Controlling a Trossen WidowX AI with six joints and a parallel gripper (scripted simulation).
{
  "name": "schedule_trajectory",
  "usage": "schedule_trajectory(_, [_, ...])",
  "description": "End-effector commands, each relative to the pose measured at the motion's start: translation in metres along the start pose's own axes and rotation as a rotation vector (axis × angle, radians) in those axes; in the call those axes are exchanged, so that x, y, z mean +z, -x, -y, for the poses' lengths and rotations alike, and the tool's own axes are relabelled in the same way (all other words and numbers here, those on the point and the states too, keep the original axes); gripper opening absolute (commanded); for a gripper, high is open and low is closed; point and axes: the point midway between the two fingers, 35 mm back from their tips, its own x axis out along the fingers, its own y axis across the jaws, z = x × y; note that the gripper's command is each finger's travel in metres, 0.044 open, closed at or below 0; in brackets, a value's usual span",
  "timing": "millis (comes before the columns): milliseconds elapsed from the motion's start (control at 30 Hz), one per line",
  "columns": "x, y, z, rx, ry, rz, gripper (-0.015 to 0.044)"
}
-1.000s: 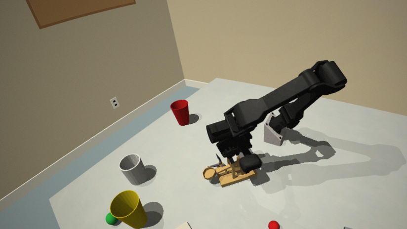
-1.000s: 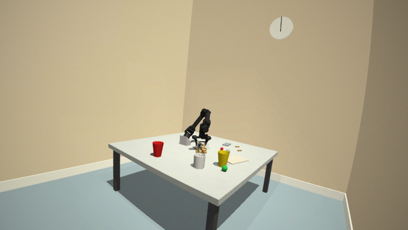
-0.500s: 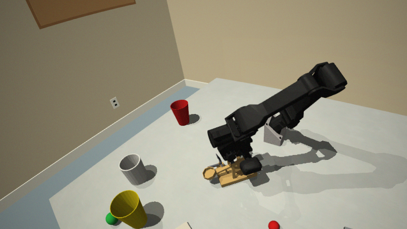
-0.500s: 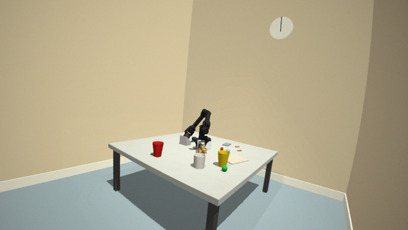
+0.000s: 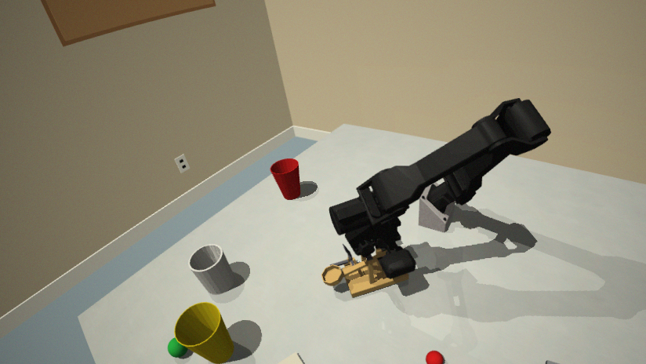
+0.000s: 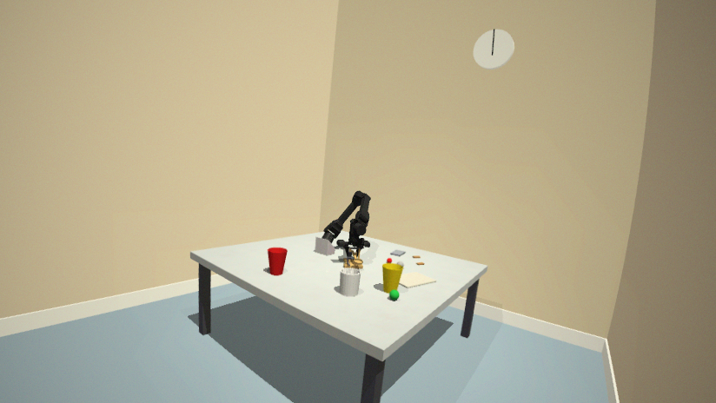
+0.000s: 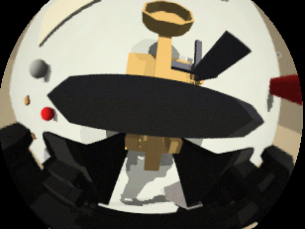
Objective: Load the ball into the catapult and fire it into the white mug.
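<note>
The wooden catapult (image 5: pixel 372 288) (image 7: pixel 141 63) stands on the table, with its empty cup (image 5: pixel 332 275) (image 7: pixel 168 19) toward the mug side. My gripper (image 5: pixel 379 258) (image 7: pixel 152 134) is low over its rear part, shut on the catapult; the exact contact is partly hidden. The catapult's dark crossbar (image 7: pixel 153 105) lies just under the wrist camera. The white mug (image 5: pixel 213 271) (image 6: pixel 349 284) stands upright beyond the cup end. A red ball (image 5: pixel 434 357) (image 6: pixel 389 260) (image 7: pixel 48 113), a whitish-grey ball (image 6: pixel 400 263) (image 7: pixel 39 68) and a green ball (image 5: pixel 176 347) (image 6: pixel 394 294) lie on the table.
A yellow cup (image 5: pixel 205 332) (image 6: pixel 391 278) stands beside the white mug, with the green ball by it. A red cup (image 5: pixel 288 180) (image 6: pixel 276 260) stands apart. A cream sheet (image 6: pixel 416 280) (image 7: pixel 61 16), a grey slab (image 6: pixel 397 253) and small orange pieces (image 6: pixel 420 263) lie on the table.
</note>
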Motion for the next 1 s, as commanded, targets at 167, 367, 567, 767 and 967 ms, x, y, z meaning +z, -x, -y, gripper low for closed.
schedule_trajectory(167, [0.000, 0.049, 0.001, -0.002, -0.001, 0.004, 0.0000])
schedule_trajectory(367, [0.013, 0.051, 0.016, -0.006, 0.148, 0.008, 0.0000])
schedule_trajectory(567, [0.029, 0.053, 0.040, -0.011, 0.350, 0.011, 0.0000])
schedule_trajectory(767, [0.044, 0.054, 0.066, -0.015, 0.553, 0.011, 0.0000])
schedule_trajectory(967, [0.057, 0.053, 0.096, -0.016, 0.756, 0.010, 0.0000])
